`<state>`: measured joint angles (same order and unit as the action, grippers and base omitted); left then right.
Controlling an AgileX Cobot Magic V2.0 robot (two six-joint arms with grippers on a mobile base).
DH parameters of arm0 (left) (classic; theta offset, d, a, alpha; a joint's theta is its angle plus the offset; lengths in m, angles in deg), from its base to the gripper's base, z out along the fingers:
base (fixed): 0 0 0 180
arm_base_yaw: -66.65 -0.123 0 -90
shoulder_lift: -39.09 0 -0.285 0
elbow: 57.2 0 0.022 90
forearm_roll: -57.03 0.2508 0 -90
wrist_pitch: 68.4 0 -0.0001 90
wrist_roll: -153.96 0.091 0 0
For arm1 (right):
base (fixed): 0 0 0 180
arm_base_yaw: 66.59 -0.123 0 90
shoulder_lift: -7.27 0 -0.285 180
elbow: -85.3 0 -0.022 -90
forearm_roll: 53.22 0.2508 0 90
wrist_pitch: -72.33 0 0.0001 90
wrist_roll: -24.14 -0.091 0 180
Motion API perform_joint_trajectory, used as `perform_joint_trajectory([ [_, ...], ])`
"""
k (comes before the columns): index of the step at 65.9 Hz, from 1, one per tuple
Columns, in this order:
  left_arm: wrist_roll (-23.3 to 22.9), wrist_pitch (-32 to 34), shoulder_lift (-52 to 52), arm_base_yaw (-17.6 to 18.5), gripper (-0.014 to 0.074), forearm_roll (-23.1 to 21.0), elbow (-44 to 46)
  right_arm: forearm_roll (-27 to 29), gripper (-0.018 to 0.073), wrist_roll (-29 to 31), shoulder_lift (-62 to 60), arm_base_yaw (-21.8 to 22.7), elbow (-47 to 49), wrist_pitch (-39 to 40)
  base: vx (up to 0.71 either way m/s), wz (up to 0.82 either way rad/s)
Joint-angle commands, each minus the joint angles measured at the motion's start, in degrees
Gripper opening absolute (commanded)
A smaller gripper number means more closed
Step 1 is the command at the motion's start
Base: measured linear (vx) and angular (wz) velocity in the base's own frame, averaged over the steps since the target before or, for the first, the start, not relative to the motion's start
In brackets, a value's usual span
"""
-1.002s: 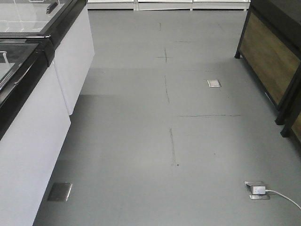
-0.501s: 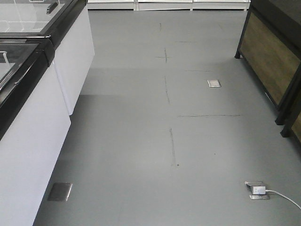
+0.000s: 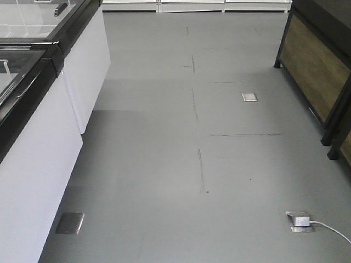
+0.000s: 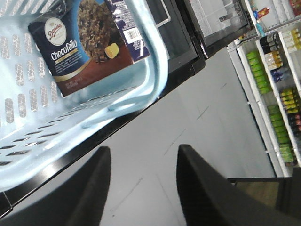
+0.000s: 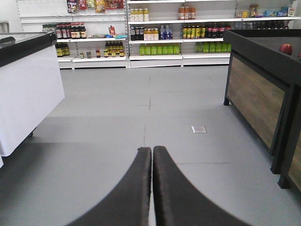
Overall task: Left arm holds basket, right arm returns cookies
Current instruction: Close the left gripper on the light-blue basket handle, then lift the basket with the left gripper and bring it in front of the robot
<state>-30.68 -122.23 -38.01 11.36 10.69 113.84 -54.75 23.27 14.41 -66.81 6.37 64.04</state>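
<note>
In the left wrist view the light blue basket point(image 4: 155, 70) fills the upper left, over the black rim of a freezer. The navy "ChocoTello" cookies point(image 4: 80, 47) lie inside it, face up. My left gripper point(image 4: 144, 149) is open below and to the right of the basket, apart from it, with only grey floor between its fingers. My right gripper point(image 5: 152, 149) is shut with nothing in it and points along the aisle above the floor. Neither arm, the basket nor the cookies shows in the front view.
White chest freezers point(image 3: 49, 142) with black rims line the left. A wood-panelled black display stand point(image 3: 318, 71) stands at the right. A floor socket with a white plug and cable point(image 3: 300, 221) lies front right. Bottle shelves point(image 5: 160, 33) close the aisle's far end.
</note>
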Motion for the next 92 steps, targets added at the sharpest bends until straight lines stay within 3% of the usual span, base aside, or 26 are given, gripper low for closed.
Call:
perform_joint_trajectory([
  [1, 2.1, 2.2, -0.1, -1.6, 0.0414, -7.0, 1.9, -0.2, -0.0008, 0.1, -0.6, 0.0, 0.1, 4.5, 0.00, 0.00],
  [9, 7.7, 2.5, -1.1, -2.6, 0.0479, -11.9, 1.9, -0.2, -0.0008, 0.1, -0.6, 0.0, 0.1, 4.5, 0.00, 0.00],
  [21, 15.5, 3.0, -3.3, -4.2, 0.0486, -20.4, 1.8, -0.2, -0.0008, 0.1, -0.6, 0.0, 0.1, 4.5, 0.00, 0.00],
  [53, 24.9, 3.6, -11.2, -4.2, 0.0486, -33.6, 1.8, -0.2, -0.0008, 0.1, -0.6, 0.0, 0.1, 4.5, 0.00, 0.00],
  [86, 35.1, 0.8, -19.3, -4.2, 0.0464, -52.8, 1.8, -0.2, -0.0008, 0.1, -0.6, 0.0, 0.1, 4.5, 0.00, 0.00],
  [92, 35.5, 0.4, -20.2, -4.2, 0.0441, -53.2, 1.9, -0.2, -0.0008, 0.1, -0.6, 0.0, 0.1, 4.5, 0.00, 0.00],
])
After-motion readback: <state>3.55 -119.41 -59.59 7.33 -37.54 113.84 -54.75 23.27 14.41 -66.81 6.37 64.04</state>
